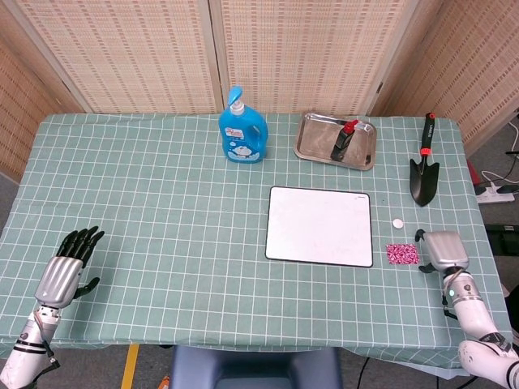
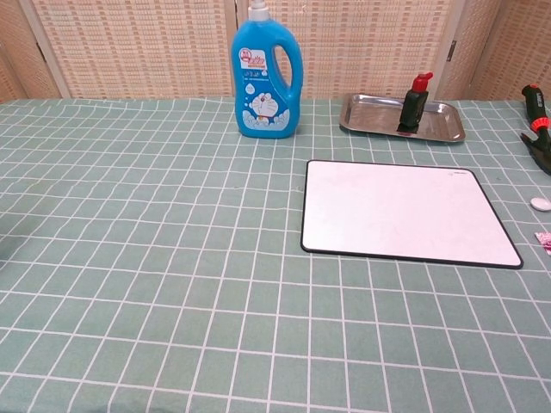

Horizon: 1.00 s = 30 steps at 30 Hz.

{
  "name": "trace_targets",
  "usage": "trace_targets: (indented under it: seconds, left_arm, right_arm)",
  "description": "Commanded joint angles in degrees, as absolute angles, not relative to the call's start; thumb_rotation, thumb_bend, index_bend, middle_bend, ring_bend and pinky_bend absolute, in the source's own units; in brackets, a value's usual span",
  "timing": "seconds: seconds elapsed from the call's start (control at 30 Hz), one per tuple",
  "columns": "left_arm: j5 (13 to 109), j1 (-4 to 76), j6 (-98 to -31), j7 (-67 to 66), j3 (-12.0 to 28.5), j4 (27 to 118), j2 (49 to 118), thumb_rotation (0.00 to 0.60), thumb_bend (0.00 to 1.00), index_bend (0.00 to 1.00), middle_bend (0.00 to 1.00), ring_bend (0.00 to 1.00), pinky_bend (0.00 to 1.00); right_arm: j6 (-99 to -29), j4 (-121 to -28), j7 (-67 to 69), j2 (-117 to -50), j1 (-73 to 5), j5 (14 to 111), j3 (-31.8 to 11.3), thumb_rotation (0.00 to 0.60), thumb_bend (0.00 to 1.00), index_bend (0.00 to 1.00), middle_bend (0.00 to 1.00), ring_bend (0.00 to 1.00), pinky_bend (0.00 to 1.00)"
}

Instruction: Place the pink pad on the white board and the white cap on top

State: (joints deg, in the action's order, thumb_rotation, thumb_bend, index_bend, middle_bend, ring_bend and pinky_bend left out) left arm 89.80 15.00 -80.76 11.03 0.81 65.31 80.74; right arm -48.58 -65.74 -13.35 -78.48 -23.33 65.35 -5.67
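Pink pad point(image 1: 402, 254) lies just right of the white board point(image 1: 319, 226), white cap point(image 1: 398, 223) beside it. Right hand point(image 1: 443, 250) rests near the pad, its grip hidden; left hand point(image 1: 67, 267) lies spread, holding nothing.

a staged test room: checked tablecloth point(image 1: 162, 203), woven screens point(image 1: 130, 49) behind.

The white board point(image 1: 319, 226) lies flat on the counter point(image 1: 162, 203). Just right of it sit the pink pad point(image 1: 401, 254) and, slightly farther back, the white cap point(image 1: 397, 223). The right hand point(image 1: 444, 250) rests beside the pad, holding nothing.
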Motion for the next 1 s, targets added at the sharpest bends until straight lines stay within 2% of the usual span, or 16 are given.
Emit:
trace_targets:
  seconds: [0.03, 0.3, 0.53, 1.0]
  left_arm:
    - [89.8, 15.0, -80.8, 11.1, 0.8, 65.3, 80.7, 0.6, 0.18, 0.0, 0.0, 0.0, 0.0]
    - [89.8, 15.1, -80.7, 11.3, 0.7, 65.3, 80.7, 0.6, 0.18, 0.0, 0.0, 0.0, 0.0]
    - [89.7, 15.1, -80.4, 11.6, 0.7, 65.4, 80.6, 0.6, 0.18, 0.0, 0.0, 0.0, 0.0]
    - [89.5, 15.2, -80.1, 12.3, 0.7, 65.6, 80.3, 0.6, 0.18, 0.0, 0.0, 0.0, 0.0]
  right_arm:
    - [-48.0, -66.0, -12.4, -78.3, -23.7, 65.8, -5.5, 0.6, 0.0, 0.43, 0.97, 0.84, 0.76]
    - [-48.1, -66.1, -12.0, -78.2, -24.0, 66.3, -5.1, 0.6, 0.07, 0.43, 0.97, 0.84, 0.76]
    - [-47.4, -65.9, -13.1, -78.7, -24.7, 65.7, -4.8, 0.6, 0.11, 0.36, 0.97, 0.84, 0.76]
    - [-46.4, -66.4, -15.5, -79.0, -25.8, 64.0, -4.4, 0.6, 0.19, 0.37, 0.97, 0.83, 0.76]
